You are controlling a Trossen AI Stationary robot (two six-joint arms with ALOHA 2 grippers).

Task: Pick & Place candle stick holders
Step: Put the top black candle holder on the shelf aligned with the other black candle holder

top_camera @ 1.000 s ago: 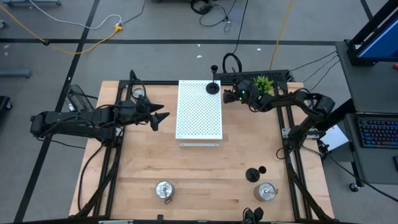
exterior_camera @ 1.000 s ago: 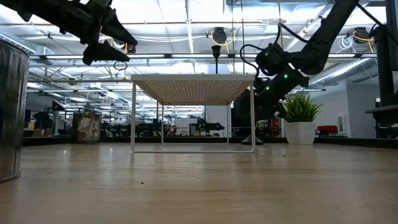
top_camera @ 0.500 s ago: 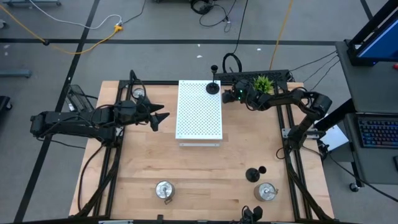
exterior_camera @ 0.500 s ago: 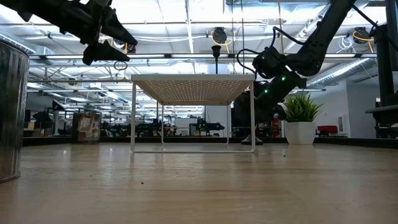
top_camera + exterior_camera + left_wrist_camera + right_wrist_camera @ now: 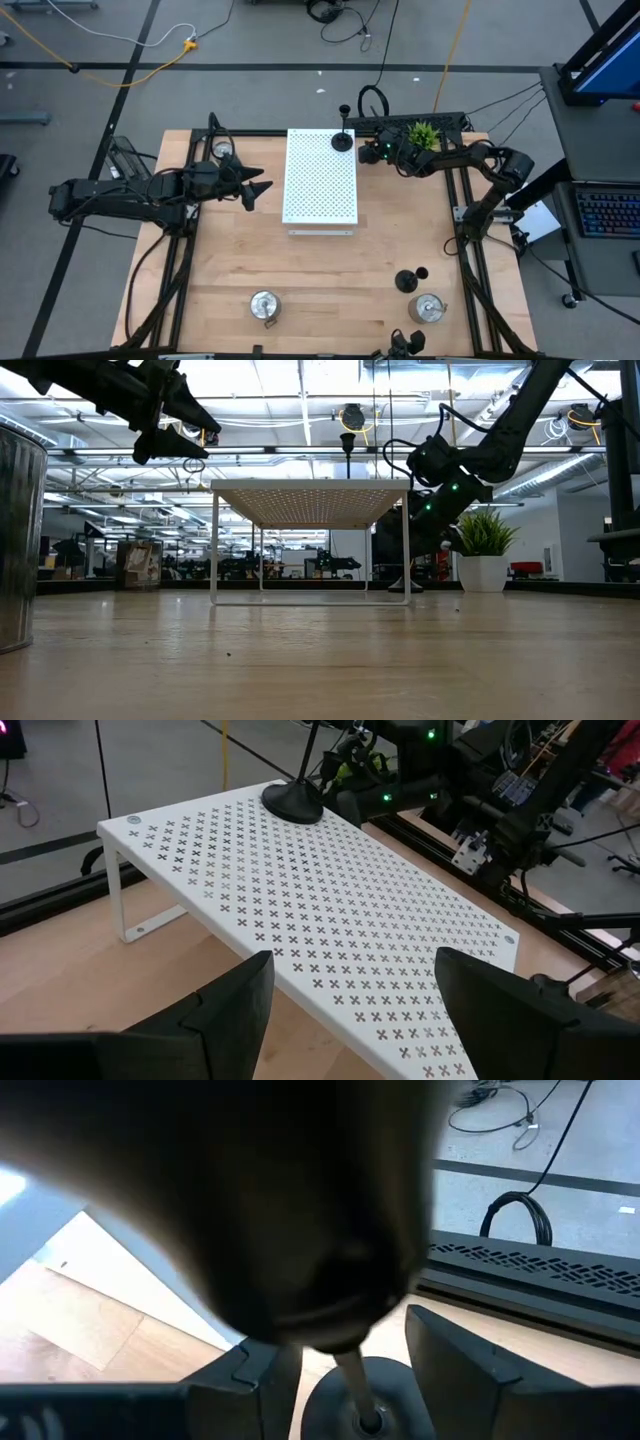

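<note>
While both arms sit at the far half of the table, the scene reads as follows.

Right gripper (image 5: 372, 153): at the far right corner of the white perforated board (image 5: 320, 177), just beside the black holder (image 5: 342, 140) standing there; its fingers (image 5: 470, 1370) are spread, with the stem of a third black holder, on the table, between them in the right wrist view, not clamped.

Black holder on board: upright on its round base at the board's far right corner; it also shows on the raised board in the low view (image 5: 347, 442).

Left gripper (image 5: 258, 187): hangs above the table just left of the board, fingers (image 5: 225, 1010) apart, holding nothing.

Second black holder (image 5: 406, 281): on the table near the front right, standing upright on its round base.

Silver holders: one (image 5: 428, 308) just beside that black one at the near right, one (image 5: 264, 305) at the near left, one (image 5: 222, 149) at the far left edge.

Potted plant (image 5: 423, 134): far right, behind the right arm.
</note>
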